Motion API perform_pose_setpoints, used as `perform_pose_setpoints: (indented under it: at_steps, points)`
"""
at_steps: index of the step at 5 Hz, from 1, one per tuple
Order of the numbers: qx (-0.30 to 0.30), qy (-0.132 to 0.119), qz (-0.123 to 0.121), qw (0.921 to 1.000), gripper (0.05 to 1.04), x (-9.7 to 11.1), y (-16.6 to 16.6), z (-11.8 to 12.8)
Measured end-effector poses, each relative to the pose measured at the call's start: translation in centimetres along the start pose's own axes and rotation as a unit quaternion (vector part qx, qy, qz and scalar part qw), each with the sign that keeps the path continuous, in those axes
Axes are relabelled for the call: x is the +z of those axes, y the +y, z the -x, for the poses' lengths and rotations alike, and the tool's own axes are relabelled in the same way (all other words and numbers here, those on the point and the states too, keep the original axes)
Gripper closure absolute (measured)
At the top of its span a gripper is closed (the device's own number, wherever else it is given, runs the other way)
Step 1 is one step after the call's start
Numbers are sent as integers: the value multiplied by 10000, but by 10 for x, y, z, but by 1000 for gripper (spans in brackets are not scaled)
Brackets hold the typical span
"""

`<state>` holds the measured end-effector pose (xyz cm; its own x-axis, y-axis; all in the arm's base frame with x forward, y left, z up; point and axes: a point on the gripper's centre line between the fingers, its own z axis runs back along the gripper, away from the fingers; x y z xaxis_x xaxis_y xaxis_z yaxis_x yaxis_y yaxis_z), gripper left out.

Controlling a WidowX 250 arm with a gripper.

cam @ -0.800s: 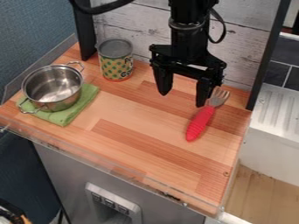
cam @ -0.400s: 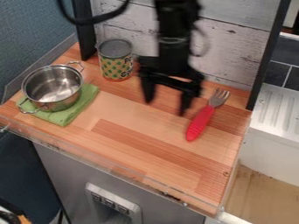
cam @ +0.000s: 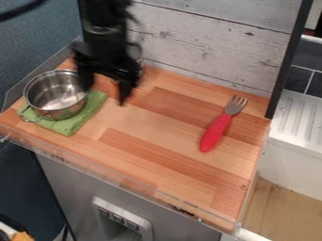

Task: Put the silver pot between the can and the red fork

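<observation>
Remotely, I have the gripper (cam: 106, 88), its fingers spread, near the silver pot (cam: 55, 95), which sits on a green cloth (cam: 74, 123) and looks light, stiff and slick, best pinched at its rim (cam: 56, 71).

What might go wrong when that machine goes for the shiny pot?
The tool hangs close by the rim of the pot, so it might knock the pot rather than grip it. The pot sits partly on a green cloth, which could drag along. Set down too far over, it might land on the red fork.
</observation>
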<state>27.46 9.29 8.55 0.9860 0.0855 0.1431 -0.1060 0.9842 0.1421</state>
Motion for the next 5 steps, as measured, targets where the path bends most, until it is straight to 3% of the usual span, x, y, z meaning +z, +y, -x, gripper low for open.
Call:
perform_pose_setpoints:
  at_steps: [2, 5]
  points:
    - [147, 158, -105, 9997, 83, -31, 50, -7]
    - [77, 534, 111, 9985, 121, -73, 39, -9]
